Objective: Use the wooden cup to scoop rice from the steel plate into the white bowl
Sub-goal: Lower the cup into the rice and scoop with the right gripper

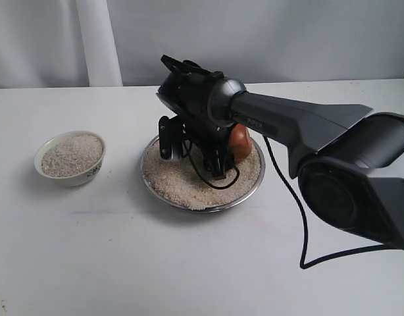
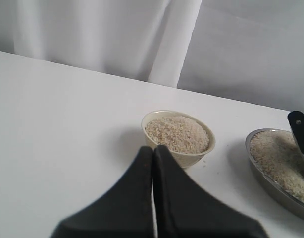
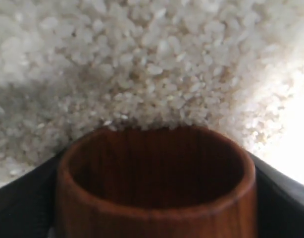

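The steel plate sits mid-table with the rice spread across it. My right gripper is shut on the wooden cup, its dark fingers showing on both sides. The cup is low over the plate's far right part, under the arm. Its mouth faces the rice, the rim touches the grains, and the inside looks empty. The white bowl stands to the left, filled with rice, a dark mark on its side. My left gripper is shut on nothing, well short of the bowl.
The right arm's black cable trails over the table right of the plate. A white curtain hangs behind the table's far edge. In the left wrist view the plate's rim shows beside the bowl.
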